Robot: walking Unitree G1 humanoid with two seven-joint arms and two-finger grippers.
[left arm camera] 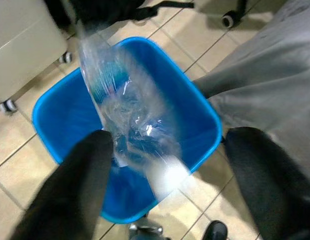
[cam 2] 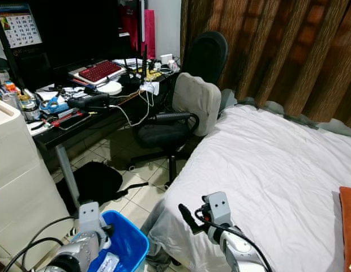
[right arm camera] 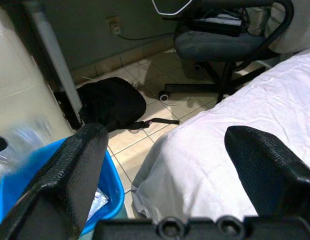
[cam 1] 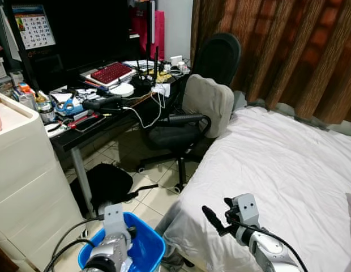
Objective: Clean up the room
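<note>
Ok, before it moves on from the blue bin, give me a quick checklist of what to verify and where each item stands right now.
1. Left gripper over the blue bin: ok, the bin's opening lies straight below the fingers.
2. Left fingers apart: ok, they stand wide open.
3. Clear plastic bottle inside the bin: cannot tell; it is blurred between the fingers, above the opening, apparently dropping.
4. Bin has room: ok, only a little clear plastic litter lies at its bottom.
5. Right gripper free: ok, open and holding nothing, beside the bed.
6. Floor nearby: not ok, a black bag lies under the desk.
</note>
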